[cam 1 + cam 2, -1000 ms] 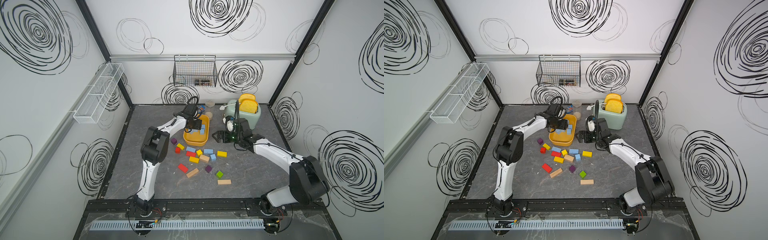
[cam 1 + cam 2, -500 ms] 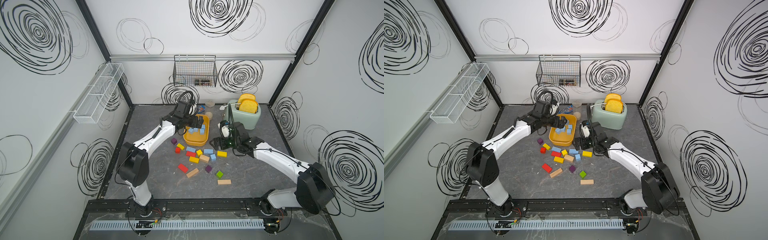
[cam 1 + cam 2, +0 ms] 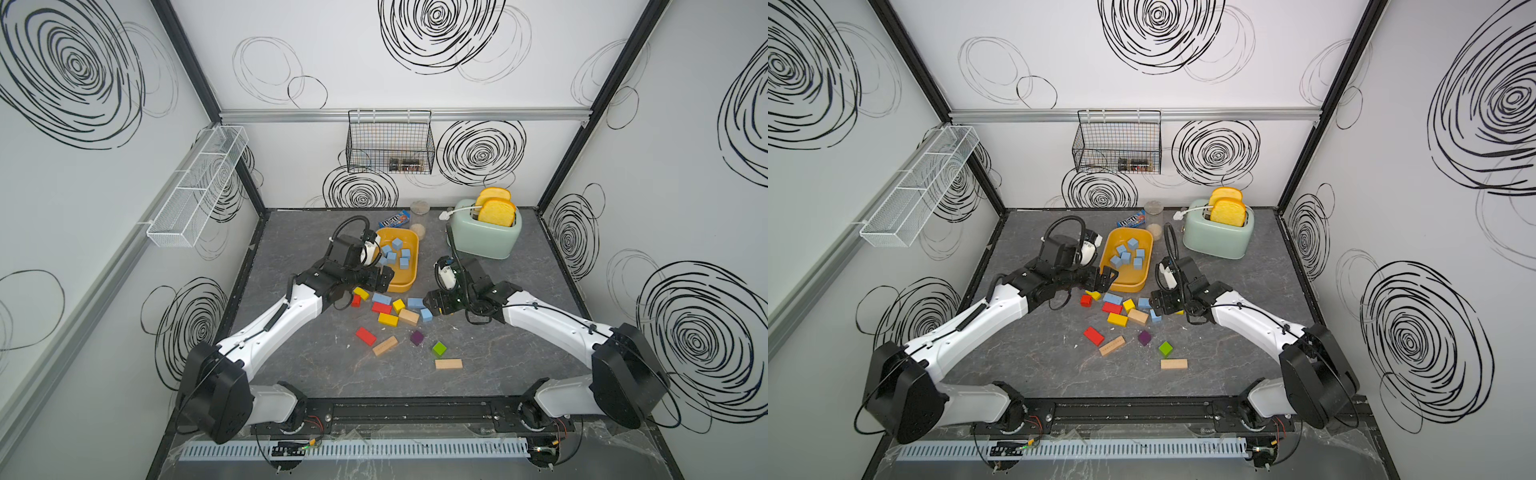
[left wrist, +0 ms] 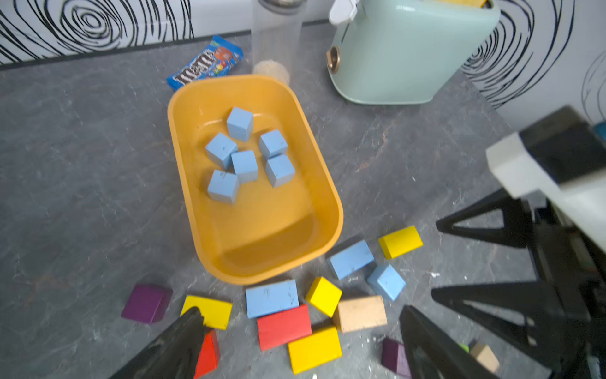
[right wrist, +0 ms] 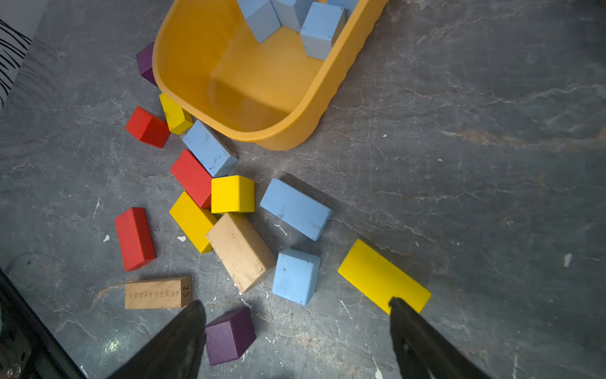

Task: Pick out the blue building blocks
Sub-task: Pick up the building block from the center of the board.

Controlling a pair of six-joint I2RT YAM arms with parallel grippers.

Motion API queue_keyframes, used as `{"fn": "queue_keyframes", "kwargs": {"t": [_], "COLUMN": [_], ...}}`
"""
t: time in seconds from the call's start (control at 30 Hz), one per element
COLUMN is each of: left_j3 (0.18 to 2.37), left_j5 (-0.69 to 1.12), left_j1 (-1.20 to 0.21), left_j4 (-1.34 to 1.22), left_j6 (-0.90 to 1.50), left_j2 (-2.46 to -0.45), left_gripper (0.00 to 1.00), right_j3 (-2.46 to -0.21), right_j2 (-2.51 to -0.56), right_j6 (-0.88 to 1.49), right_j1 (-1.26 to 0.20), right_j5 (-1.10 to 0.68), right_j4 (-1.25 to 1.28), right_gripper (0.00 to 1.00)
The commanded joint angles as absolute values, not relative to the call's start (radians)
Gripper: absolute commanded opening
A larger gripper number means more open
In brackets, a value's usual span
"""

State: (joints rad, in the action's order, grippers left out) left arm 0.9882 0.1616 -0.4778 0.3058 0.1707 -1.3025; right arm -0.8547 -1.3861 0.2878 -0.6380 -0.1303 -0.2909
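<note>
Both claws spread, nothing held. Left claw (image 3: 384,280) at tray's near-left corner. Tray (image 4: 193,229) holds six blue cubes (image 4: 245,165). On desk (image 5: 459,164) just beside tray's near end: two blue bricks (image 5: 295,208), one blue cube (image 5: 295,277), among other-coloured blocks (image 5: 232,193). Right claw (image 5: 295,303) near that cube.

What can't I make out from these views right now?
- Right wrist view: blue cubes in the yellow tray cut off by the frame edge; uncountable there.
- Both top views: dark items in the wire basket too small to identify.
- Left wrist view: red block half hidden behind a left finger.
- Both top views: purple block beside the tray hidden under the left arm.
</note>
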Motion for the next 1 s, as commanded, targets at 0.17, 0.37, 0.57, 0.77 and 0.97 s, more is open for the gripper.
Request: {"fn": "queue_keyframes", "kwargs": {"t": [0.17, 0.37, 0.57, 0.77, 0.97], "left_j3": [0.838, 0.767, 0.733, 0.731, 0.732], "left_j5": [0.239, 0.238, 0.225, 0.241, 0.244], "left_j1": [-0.474, -0.471, -0.444, -0.4, -0.384], "left_j4": [0.258, 0.259, 0.229, 0.209, 0.21], "left_j6": [0.125, 0.124, 0.131, 0.13, 0.135], "left_j2": [-1.175, -1.13, -1.123, -1.131, -1.135], "left_gripper": [0.96, 0.96, 0.96, 0.96, 0.96], "right_j3": [-0.862, -0.867, -0.886, -0.909, -0.929], "right_j2": [-1.471, -1.502, -1.563, -1.603, -1.646], "right_j6": [0.291, 0.3, 0.3, 0.299, 0.302], "right_j1": [-0.658, -0.675, -0.689, -0.703, -0.708], "right_j5": [-0.128, -0.122, -0.108, -0.092, -0.08], "right_j4": [-0.373, -0.369, -0.366, -0.363, -0.368], "right_gripper": [0.8, 0.78, 0.73, 0.68, 0.59]}}
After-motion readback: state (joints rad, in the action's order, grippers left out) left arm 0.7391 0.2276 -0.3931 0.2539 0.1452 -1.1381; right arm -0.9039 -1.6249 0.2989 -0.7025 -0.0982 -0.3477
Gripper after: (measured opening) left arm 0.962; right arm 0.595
